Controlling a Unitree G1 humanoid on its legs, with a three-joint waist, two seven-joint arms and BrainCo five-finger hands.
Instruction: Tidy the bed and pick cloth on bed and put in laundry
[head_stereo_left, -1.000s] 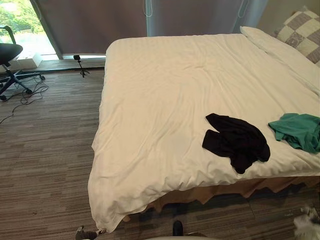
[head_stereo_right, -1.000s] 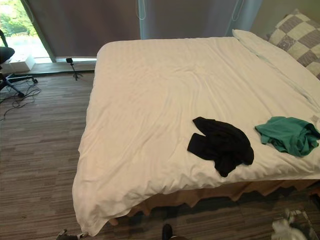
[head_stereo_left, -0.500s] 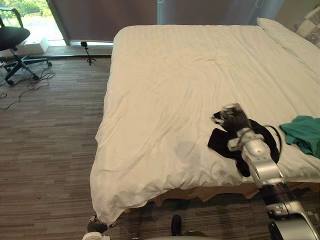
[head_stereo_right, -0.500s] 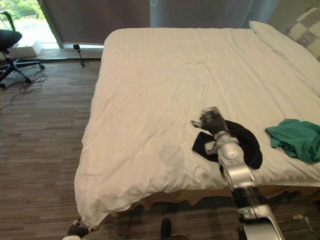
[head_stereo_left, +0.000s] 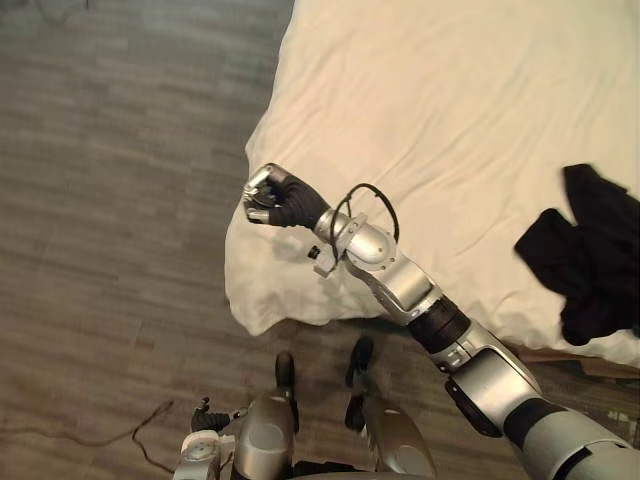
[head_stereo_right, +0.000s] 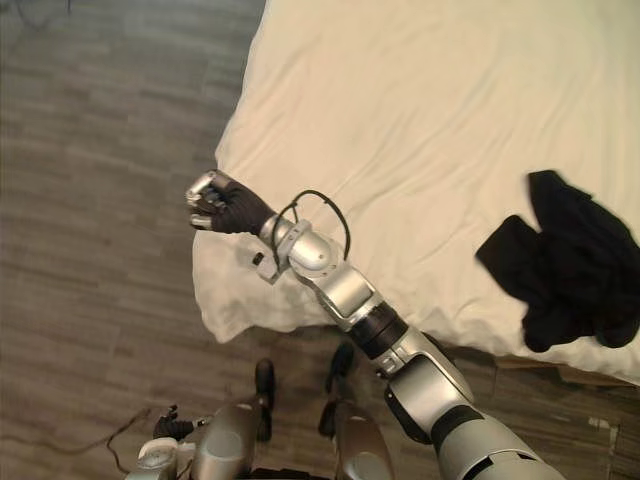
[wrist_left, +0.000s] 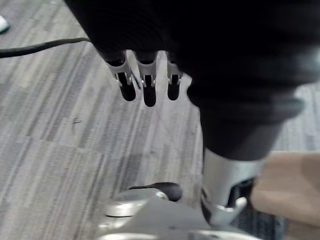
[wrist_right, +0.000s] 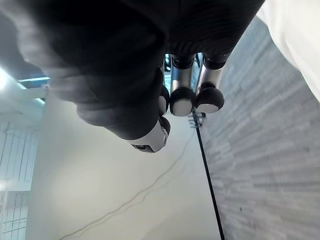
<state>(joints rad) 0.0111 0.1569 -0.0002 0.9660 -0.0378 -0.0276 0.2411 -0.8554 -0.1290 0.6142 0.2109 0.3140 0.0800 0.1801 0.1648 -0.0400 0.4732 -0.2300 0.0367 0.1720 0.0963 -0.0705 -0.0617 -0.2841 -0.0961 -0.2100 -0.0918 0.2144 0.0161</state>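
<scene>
The right hand (head_stereo_left: 272, 196) was seen raised at the corner of the bed (head_stereo_right: 420, 110) nearest the robot, just over the edge where the white duvet (head_stereo_left: 450, 120) drooped toward the floor (head_stereo_left: 110, 200). Its fingers were curled into a fist. In the right wrist view the fingertips (wrist_right: 182, 105) were tucked in toward the palm with nothing caught between them, and no fold of the duvet was pinched. The left hand (wrist_left: 149, 87) was held low beside the bed, over the floor, with its fingers hanging straight and relaxed and nothing gripped. The black cloth (head_stereo_left: 590, 265) was left lying crumpled on the bed, on top of the duvet and close to the bed's near edge. It was well apart from the right hand along that edge and was touched by neither hand. The duvet was lightly creased across the bed, and at the bed's corner it was bunched below the raised fist.
</scene>
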